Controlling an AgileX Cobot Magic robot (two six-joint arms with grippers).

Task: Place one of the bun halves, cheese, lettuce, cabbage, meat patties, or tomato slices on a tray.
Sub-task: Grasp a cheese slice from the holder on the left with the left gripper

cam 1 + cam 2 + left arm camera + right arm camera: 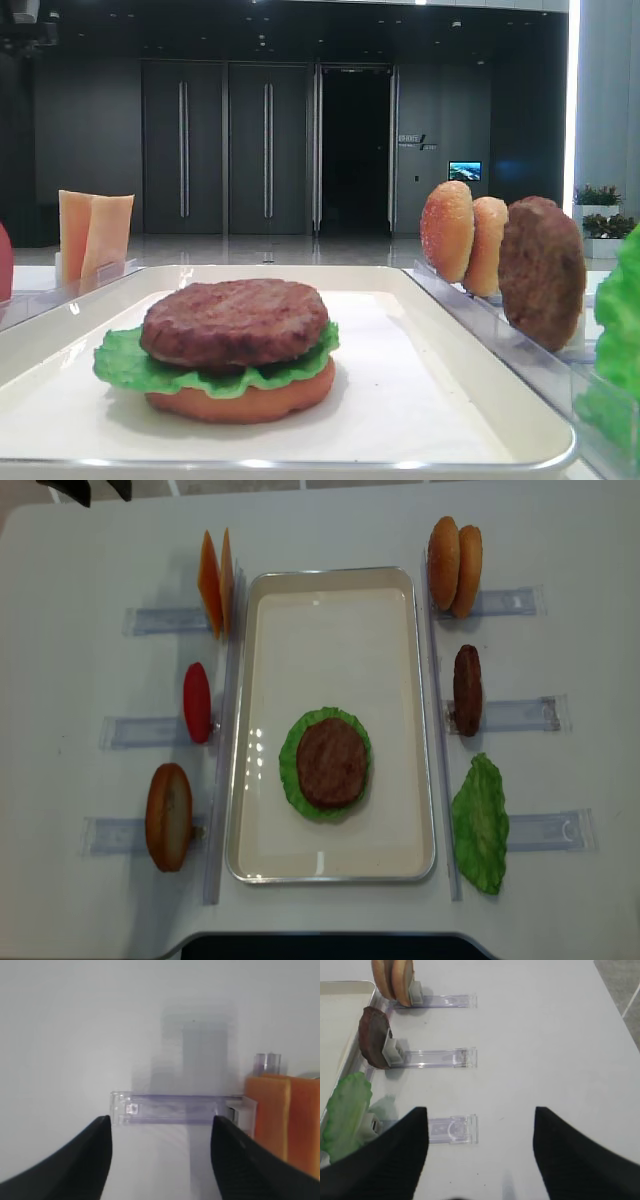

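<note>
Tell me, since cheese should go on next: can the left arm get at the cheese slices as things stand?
Probably yes. The left gripper is open and empty, its fingers above bare table, with the cheese upright in its clear rack just ahead to the right. Nothing stands between them.

This looks like a demo or lab setup in a large office-building lobby, not a kitchen. Behind the white tabletop [330, 530] stand tall dark double doors [225, 150], a polished floor, a small lit screen [465, 170] and planters [598, 196]. Model burger parts sit upright in clear racks [500, 715] beside a tray [330, 580].
</note>
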